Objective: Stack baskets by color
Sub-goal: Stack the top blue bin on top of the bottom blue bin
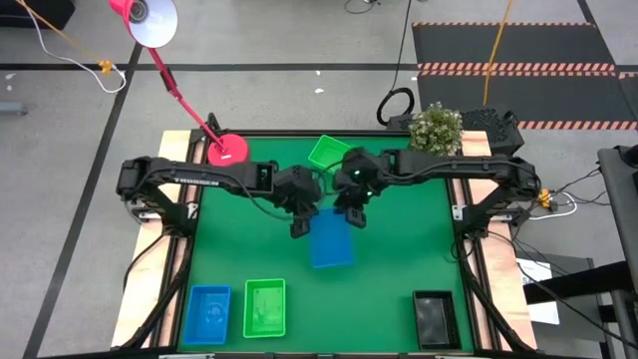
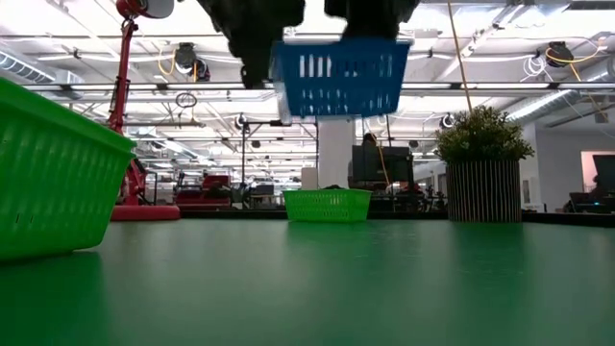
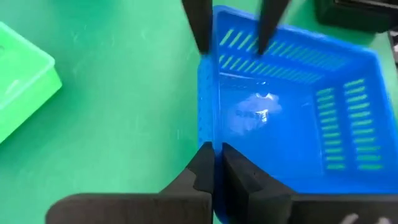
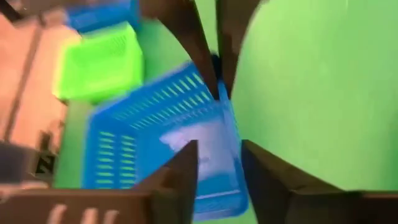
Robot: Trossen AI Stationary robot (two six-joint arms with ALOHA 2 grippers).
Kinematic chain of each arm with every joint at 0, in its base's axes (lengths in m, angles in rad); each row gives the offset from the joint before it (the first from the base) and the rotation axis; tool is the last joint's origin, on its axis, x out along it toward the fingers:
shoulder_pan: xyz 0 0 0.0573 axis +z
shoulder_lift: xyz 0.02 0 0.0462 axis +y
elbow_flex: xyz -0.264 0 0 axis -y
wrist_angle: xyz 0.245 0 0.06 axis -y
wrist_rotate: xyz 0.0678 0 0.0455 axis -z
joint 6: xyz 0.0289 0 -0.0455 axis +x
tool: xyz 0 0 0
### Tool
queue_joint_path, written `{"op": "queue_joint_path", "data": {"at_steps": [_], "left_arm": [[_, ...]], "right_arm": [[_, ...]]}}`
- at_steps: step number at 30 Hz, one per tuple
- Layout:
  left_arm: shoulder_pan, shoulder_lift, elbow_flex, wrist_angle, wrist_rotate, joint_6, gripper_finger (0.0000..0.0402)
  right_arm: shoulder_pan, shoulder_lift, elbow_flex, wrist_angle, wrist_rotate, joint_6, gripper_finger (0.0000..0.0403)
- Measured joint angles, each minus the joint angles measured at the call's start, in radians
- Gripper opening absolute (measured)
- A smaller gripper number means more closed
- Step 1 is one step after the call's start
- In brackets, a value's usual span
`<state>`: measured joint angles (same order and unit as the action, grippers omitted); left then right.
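Pinching one wall, the left claw [image 3: 214,163] is closed on the airborne blue basket [image 1: 330,239] (light, flexible plastic, likely to tilt); the right claw [image 4: 217,158], at its 12 o'clock rim, stands parted.

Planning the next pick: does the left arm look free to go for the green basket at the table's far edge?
Probably not yet: the left gripper is shut on the raised blue basket, which it must release first. The green basket itself sits uncovered.

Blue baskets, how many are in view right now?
2. One blue basket is held up mid-table by the left gripper; another blue basket sits at the near-left edge. Nested ones may be hidden.
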<state>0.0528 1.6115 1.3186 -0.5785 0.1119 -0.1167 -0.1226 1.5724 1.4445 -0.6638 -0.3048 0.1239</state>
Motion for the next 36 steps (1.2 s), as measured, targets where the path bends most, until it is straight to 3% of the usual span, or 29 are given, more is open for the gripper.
{"op": "queue_joint_path", "data": {"at_steps": [6, 10, 19, 25, 30, 36], "left_arm": [[-0.042, -0.101, 0.000, -0.120, -0.011, -0.025, 0.0006], [-0.091, -0.181, 0.000, -0.197, -0.026, -0.043, 0.0006], [-0.299, -0.363, 0.000, -0.426, -0.035, -0.158, 0.0006], [-0.500, -0.462, -0.014, -0.611, -0.051, -0.357, 0.0006], [-0.673, -0.556, -0.086, -0.624, -0.075, -0.542, 0.0007], [-0.844, -0.634, -0.254, -0.517, -0.097, -0.728, 0.0006]], "right_arm": [[-0.015, -0.111, 0.002, 0.119, 0.019, 0.048, 0.0192], [-0.027, -0.180, 0.002, 0.153, 0.069, 0.075, 0.0217], [-0.034, -0.321, -0.078, 0.180, 0.196, 0.143, 0.0212], [-0.025, -0.393, -0.188, 0.249, 0.203, 0.252, 0.0209], [0.003, -0.422, -0.293, 0.407, 0.200, 0.314, 0.0208], [0.042, -0.419, -0.355, 0.558, 0.201, 0.362, 0.0208]]}}
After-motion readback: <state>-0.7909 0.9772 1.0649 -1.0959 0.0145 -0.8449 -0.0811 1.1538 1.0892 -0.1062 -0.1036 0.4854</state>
